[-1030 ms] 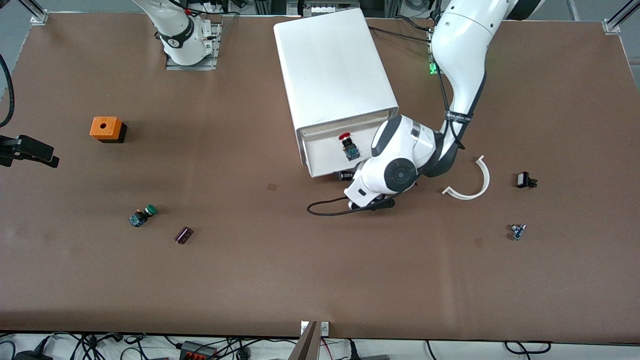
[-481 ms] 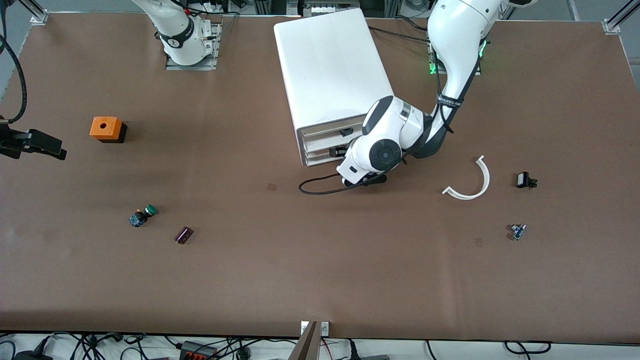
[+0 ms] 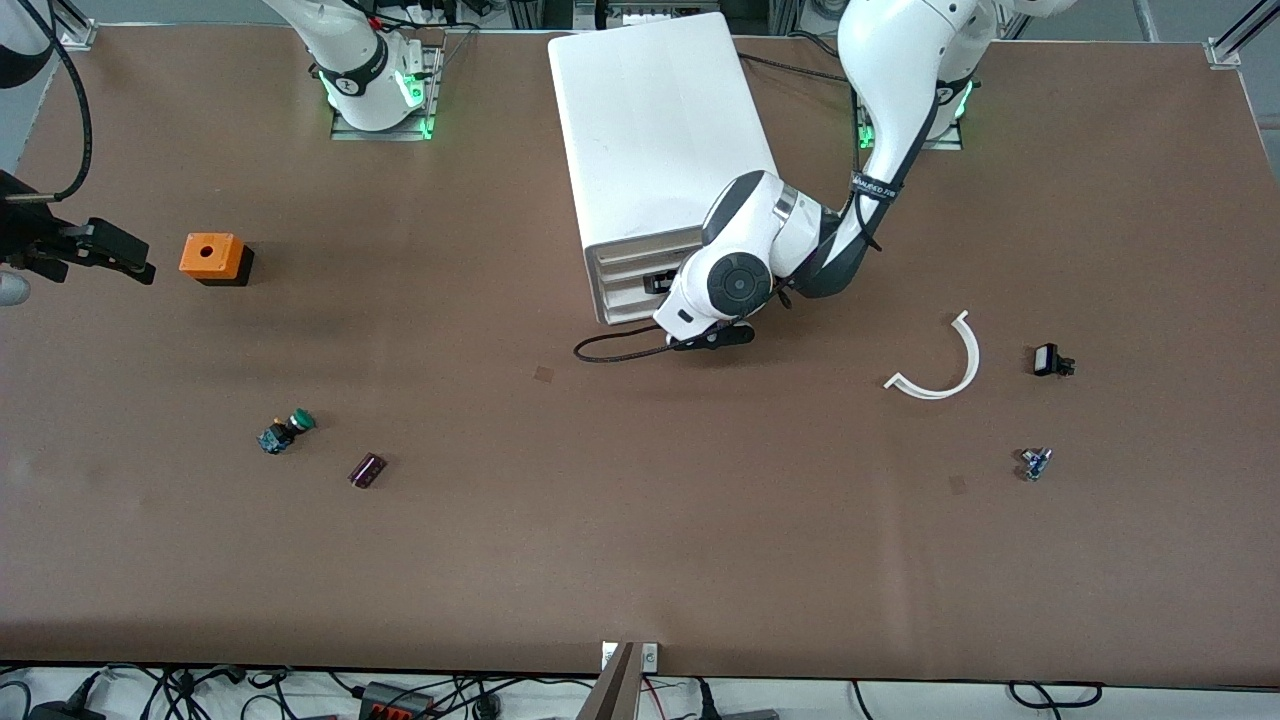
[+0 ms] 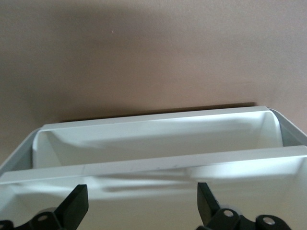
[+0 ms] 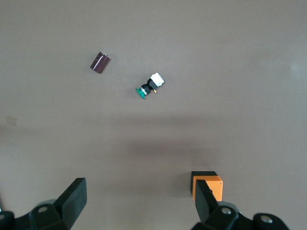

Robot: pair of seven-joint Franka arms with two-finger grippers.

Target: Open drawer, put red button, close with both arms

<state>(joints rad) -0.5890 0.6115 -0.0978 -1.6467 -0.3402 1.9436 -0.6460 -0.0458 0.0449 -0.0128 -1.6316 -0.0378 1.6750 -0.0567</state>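
The drawer (image 3: 640,280) that stood pulled out a second ago now sits pushed into the cabinet (image 3: 665,140), its front flush with the other two. The red button, seen lying in the open tray earlier, is out of sight. The left arm (image 3: 900,110) has drawn in toward the cabinet; the left gripper (image 4: 139,206) is at the drawer fronts, jaws spread wide, holding nothing. The right gripper (image 5: 139,201), nearer the table's edge before, now hangs over bare table just beside the orange block (image 3: 213,258), jaws wide and empty.

Elsewhere lie a curved white strip (image 3: 945,365), the green-capped button (image 3: 285,431), a purple block (image 3: 367,469), and two small parts (image 3: 1050,360) (image 3: 1035,463) at the left arm's end.
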